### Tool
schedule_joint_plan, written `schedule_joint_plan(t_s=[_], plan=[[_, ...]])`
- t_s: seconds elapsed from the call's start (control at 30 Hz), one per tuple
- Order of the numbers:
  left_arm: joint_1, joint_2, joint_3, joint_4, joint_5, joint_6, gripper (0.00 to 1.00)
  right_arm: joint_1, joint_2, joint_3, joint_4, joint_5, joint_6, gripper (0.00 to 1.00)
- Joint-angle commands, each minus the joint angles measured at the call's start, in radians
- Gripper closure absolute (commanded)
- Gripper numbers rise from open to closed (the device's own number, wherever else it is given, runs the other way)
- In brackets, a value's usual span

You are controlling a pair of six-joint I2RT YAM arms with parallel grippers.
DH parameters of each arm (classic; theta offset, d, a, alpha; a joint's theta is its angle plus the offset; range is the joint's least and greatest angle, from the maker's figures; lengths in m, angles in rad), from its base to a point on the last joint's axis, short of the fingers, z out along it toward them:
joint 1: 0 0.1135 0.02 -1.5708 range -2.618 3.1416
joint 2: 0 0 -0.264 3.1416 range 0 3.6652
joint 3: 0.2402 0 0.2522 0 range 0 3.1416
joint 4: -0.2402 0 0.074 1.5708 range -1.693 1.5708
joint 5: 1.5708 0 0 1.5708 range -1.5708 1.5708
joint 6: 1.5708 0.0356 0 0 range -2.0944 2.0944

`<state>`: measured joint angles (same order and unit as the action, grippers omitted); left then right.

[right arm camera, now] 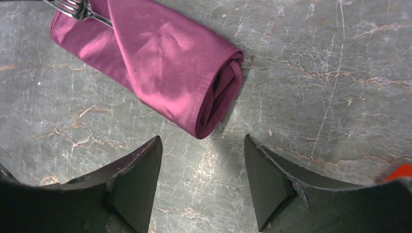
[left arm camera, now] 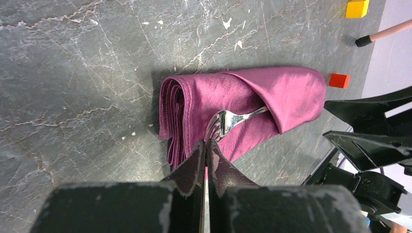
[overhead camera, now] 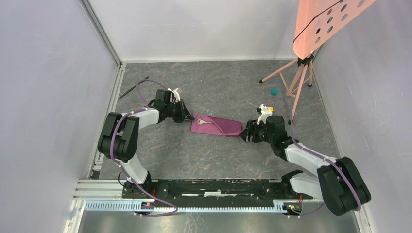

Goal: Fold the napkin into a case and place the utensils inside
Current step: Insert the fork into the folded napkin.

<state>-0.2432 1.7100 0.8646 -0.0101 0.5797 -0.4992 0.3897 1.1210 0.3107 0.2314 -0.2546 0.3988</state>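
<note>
The left claw (left arm camera: pixel 206 150) is clenched, with nothing seen held. Just ahead of its tips the fork (left arm camera: pixel 228 120) is found with its tines out of the folded napkin (left arm camera: pixel 282 92) and its handle tucked under the flap, on the desk (left arm camera: pixel 73 73). The right claw (right arm camera: pixel 201 143) is open but closing, just short of the napkin's rolled end. The cloth is judged soft and easily shifted. The fork is judged stiff and slick, best pinched at the neck. No writing is seen.

Finely woven cloth napkin (left arm camera: pixel 291 92), softly sheened; glossy metal fork (left arm camera: pixel 233 119) (tines mirror-bright); scuffed, veined stone-look table (left arm camera: pixel 73 73).
</note>
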Motion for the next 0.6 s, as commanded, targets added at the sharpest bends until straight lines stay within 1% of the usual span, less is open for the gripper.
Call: schedule_joint_plan(t_s=[0.0, 0.17, 0.27, 0.33, 0.43, 0.53, 0.57], plan=[[-0.005, -0.016, 0.001, 0.032, -0.002, 0.034, 0.98, -0.038, 0.091, 0.048, 0.100, -0.075, 0.093, 0.33], [-0.005, -0.027, 0.003, 0.024, 0.002, 0.033, 0.98, -0.045, 0.192, 0.042, 0.193, -0.131, 0.118, 0.44], [-0.005, -0.027, 0.005, 0.019, 0.005, 0.034, 0.98, -0.048, 0.225, 0.028, 0.231, -0.138, 0.123, 0.48], [-0.005, -0.024, 0.005, 0.018, 0.005, 0.036, 0.98, -0.051, 0.233, 0.029, 0.259, -0.171, 0.135, 0.49], [-0.005, -0.021, 0.007, 0.018, 0.005, 0.037, 0.98, -0.052, 0.215, 0.036, 0.277, -0.192, 0.147, 0.45], [-0.006, -0.021, 0.011, 0.015, 0.000, 0.037, 0.98, -0.061, 0.202, 0.060, 0.219, -0.144, 0.149, 0.38], [-0.006, -0.020, 0.012, 0.015, -0.002, 0.039, 0.98, -0.065, 0.204, 0.068, 0.212, -0.132, 0.149, 0.37]])
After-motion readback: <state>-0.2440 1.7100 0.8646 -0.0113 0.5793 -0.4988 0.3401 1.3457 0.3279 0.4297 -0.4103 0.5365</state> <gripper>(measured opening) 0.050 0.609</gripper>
